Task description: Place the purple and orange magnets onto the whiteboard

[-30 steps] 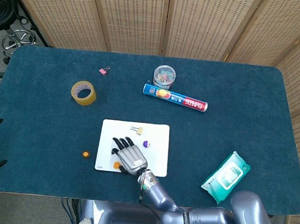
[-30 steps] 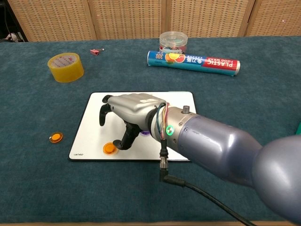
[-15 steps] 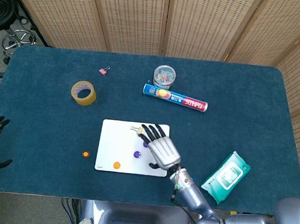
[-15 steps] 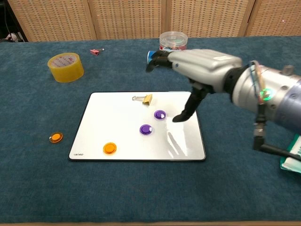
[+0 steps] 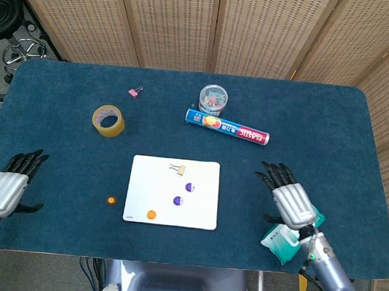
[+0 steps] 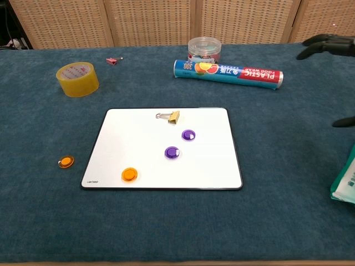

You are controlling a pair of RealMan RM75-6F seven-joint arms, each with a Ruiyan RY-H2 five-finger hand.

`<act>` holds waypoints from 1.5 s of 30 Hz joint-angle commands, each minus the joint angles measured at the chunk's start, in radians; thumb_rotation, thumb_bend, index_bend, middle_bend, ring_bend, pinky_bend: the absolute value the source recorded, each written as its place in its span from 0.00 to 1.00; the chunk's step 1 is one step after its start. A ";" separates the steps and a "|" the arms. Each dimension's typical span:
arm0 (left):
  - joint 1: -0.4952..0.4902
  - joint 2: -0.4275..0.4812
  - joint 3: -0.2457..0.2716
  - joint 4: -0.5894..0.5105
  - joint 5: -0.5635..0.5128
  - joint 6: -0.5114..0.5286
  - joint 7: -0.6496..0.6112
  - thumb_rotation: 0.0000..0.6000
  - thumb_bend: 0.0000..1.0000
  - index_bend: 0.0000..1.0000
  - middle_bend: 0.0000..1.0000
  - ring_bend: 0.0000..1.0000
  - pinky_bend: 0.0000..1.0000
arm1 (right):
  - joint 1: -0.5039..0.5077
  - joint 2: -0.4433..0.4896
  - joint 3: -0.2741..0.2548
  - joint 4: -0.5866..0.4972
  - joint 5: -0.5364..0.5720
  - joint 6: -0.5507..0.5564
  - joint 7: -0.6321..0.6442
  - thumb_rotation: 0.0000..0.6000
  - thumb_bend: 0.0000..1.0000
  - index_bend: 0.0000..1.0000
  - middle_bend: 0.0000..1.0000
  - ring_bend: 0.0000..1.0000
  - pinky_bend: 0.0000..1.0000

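The whiteboard [image 5: 172, 192] lies flat on the blue table [image 5: 61, 128], a little below the middle of the head view. On it sit two purple magnets, one [image 5: 190, 186] right of centre and the other [image 5: 177, 200] just below and left of it, apart from each other. One orange magnet [image 5: 151, 214] rests near the board's lower left corner. A second orange magnet [image 5: 111, 199] lies off the board, on the table just left of its edge. A gold binder clip [image 5: 177, 168] sits at the board's top edge.

The right hand [image 5: 290, 201] hovers at the lower right of the frame, fingers spread wide and holding nothing, just above the green wipes pack [image 5: 280, 244]. The left hand [image 5: 7, 185] is at the lower left edge, fingers likewise apart and empty.
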 commanded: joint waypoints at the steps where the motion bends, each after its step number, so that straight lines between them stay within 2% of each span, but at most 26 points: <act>1: -0.060 -0.053 -0.013 -0.001 -0.031 -0.077 0.053 1.00 0.12 0.03 0.00 0.00 0.00 | -0.100 0.058 -0.052 0.046 -0.043 0.076 0.103 1.00 0.00 0.12 0.00 0.00 0.00; 4: -0.095 -0.085 -0.020 -0.013 -0.064 -0.118 0.118 1.00 0.13 0.06 0.00 0.00 0.00 | -0.145 0.076 -0.063 0.057 -0.045 0.100 0.143 1.00 0.00 0.12 0.00 0.00 0.00; 13: -0.210 -0.244 -0.044 -0.003 -0.244 -0.233 0.317 1.00 0.21 0.25 0.00 0.00 0.00 | -0.252 0.089 -0.060 0.094 -0.073 0.174 0.260 1.00 0.00 0.14 0.00 0.00 0.00; 17: -0.246 -0.324 -0.051 0.014 -0.344 -0.223 0.411 1.00 0.25 0.28 0.00 0.00 0.00 | -0.270 0.097 -0.051 0.102 -0.101 0.184 0.269 1.00 0.00 0.15 0.00 0.00 0.00; 22: -0.263 -0.375 -0.043 0.024 -0.406 -0.194 0.475 1.00 0.26 0.30 0.00 0.00 0.00 | -0.280 0.106 -0.040 0.108 -0.121 0.178 0.280 1.00 0.00 0.15 0.00 0.00 0.00; 25: -0.271 -0.406 -0.034 0.036 -0.443 -0.183 0.502 1.00 0.32 0.31 0.00 0.00 0.00 | -0.284 0.113 -0.036 0.116 -0.137 0.174 0.281 1.00 0.00 0.16 0.00 0.00 0.00; 27: -0.274 -0.418 -0.027 0.040 -0.456 -0.175 0.513 1.00 0.34 0.32 0.00 0.00 0.00 | -0.287 0.116 -0.033 0.118 -0.144 0.170 0.286 1.00 0.00 0.16 0.00 0.00 0.00; 35: -0.272 -0.441 -0.002 0.048 -0.465 -0.137 0.518 1.00 0.35 0.35 0.00 0.00 0.00 | -0.302 0.125 -0.014 0.119 -0.165 0.166 0.311 1.00 0.00 0.16 0.00 0.00 0.00; 45: -0.254 -0.460 0.028 0.095 -0.421 -0.118 0.463 1.00 0.34 0.35 0.00 0.00 0.00 | -0.318 0.131 0.009 0.117 -0.173 0.155 0.335 1.00 0.00 0.17 0.00 0.00 0.00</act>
